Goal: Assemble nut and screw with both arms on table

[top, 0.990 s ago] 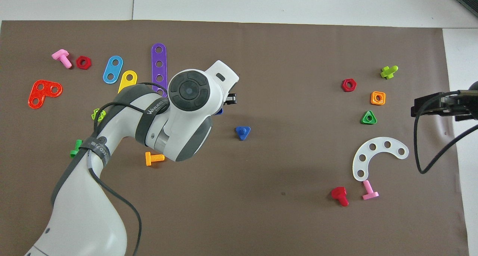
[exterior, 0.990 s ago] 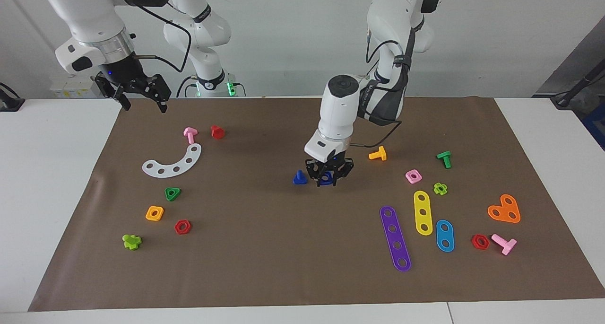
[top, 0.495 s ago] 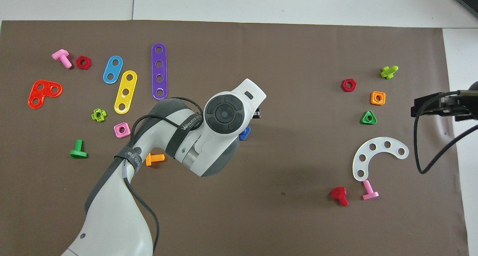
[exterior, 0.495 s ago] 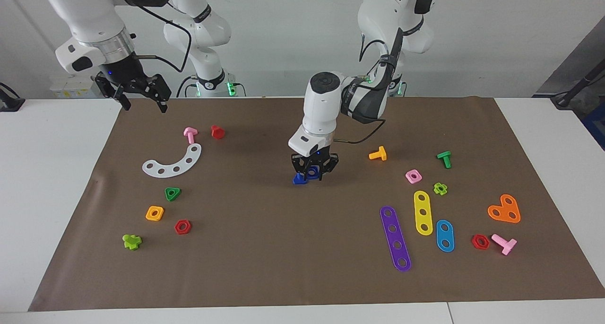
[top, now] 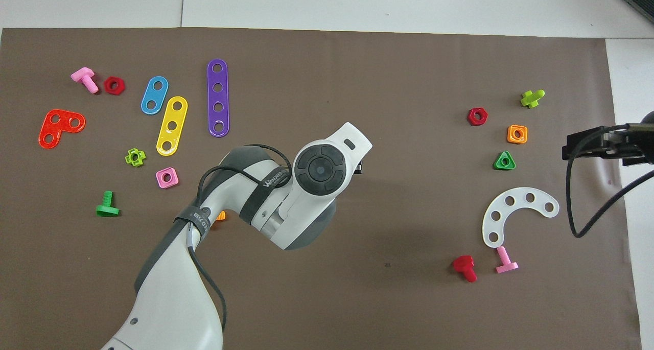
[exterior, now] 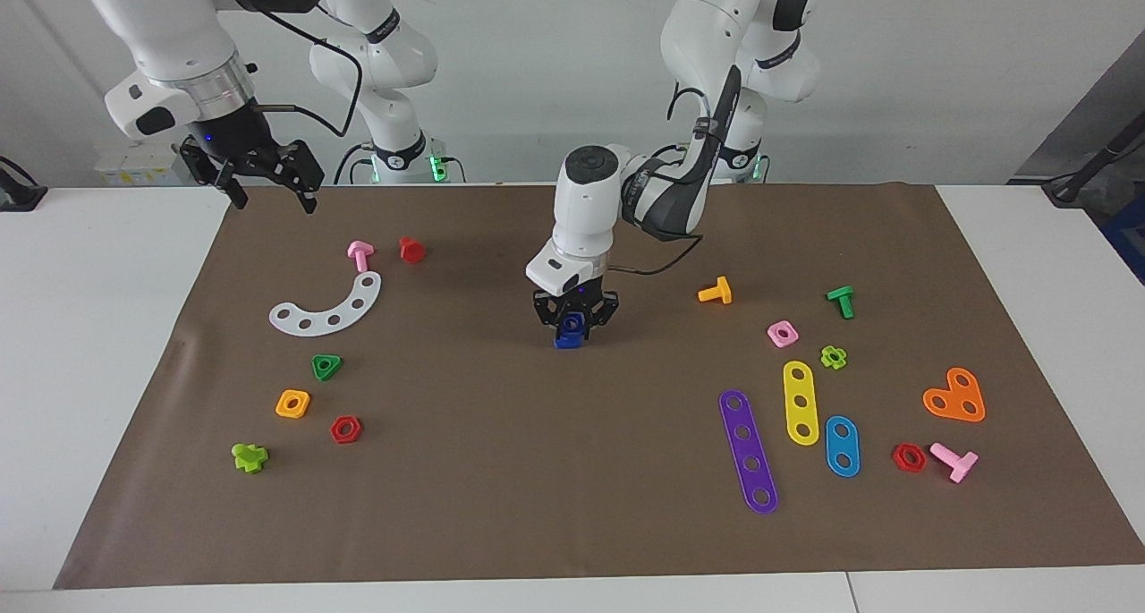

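Note:
My left gripper [exterior: 572, 325] is shut on the dark-blue nut [exterior: 571, 325] and holds it right over the dark-blue screw [exterior: 566, 342], which stands on the brown mat [exterior: 501, 470] of the table [exterior: 98, 344] near its middle. I cannot tell whether nut and screw touch. In the overhead view the left arm's wrist [top: 319, 170] hides both. My right gripper [exterior: 275, 203] is open and empty, and waits in the air over the mat's edge at the right arm's end; it also shows in the overhead view [top: 603, 145].
At the right arm's end lie a white curved strip [exterior: 329, 308], a pink bolt [exterior: 360, 255], a red bolt [exterior: 411, 250] and an orange nut [exterior: 292, 404]. At the left arm's end lie an orange bolt [exterior: 716, 291], a pink nut [exterior: 782, 333] and a purple strip [exterior: 748, 450].
My left gripper has carried the nut sideways toward the right arm's end, from beside the screw to right over it. The right arm has not moved.

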